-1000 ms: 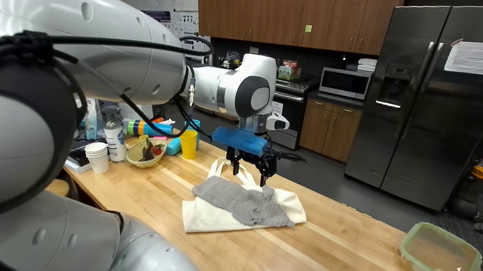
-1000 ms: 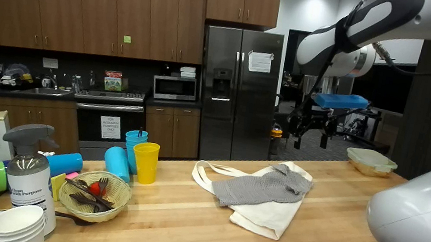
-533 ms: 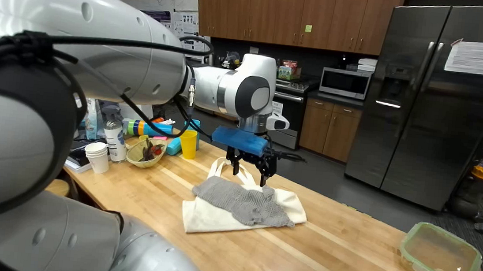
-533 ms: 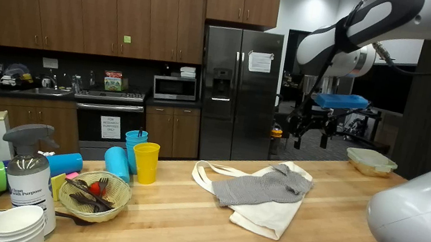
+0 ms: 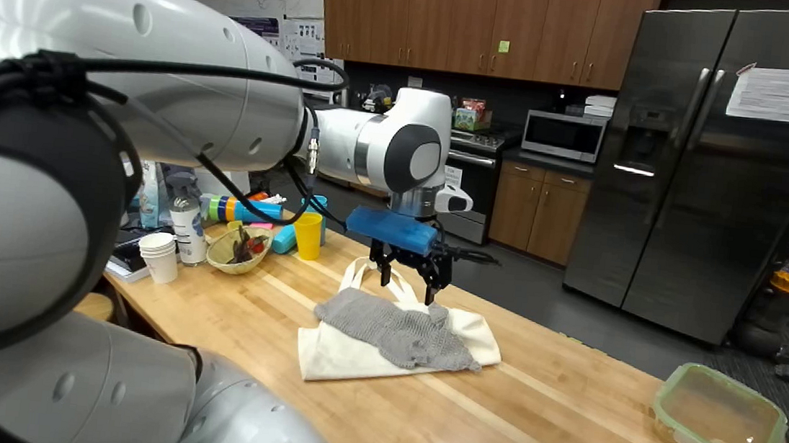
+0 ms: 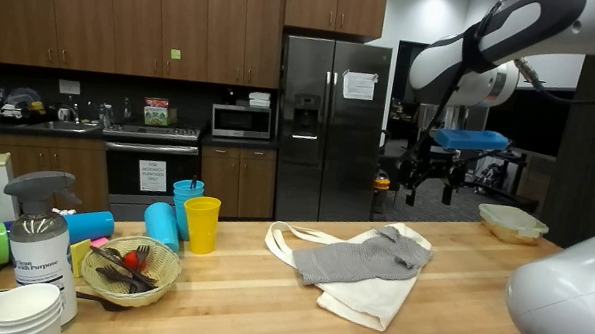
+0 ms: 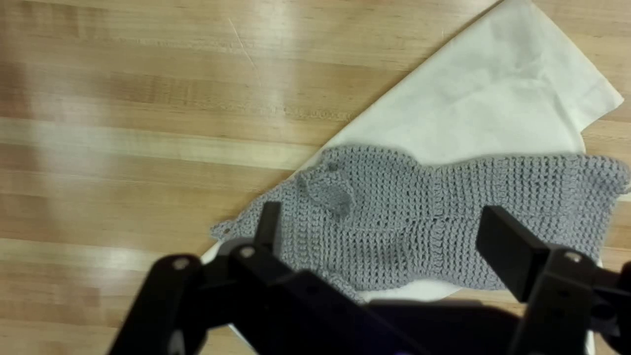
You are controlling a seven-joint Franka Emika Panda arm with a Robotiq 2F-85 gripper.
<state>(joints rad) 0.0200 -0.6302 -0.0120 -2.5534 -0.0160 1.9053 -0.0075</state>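
- Worktop [image 5: 533,430]: wood runs from the cream bag [image 5: 334,360] to a lidded container [image 5: 719,423] near the edge; both exterior views cut the worktop off.
- Cream bag: flat, near the far edge, its middle hidden from us.
- Grey cloth [image 7: 434,197]: rumpled over the bag; in the wrist view we lose part behind the hand [image 7: 379,219].
- Hand: fingers parted, above the cloth.
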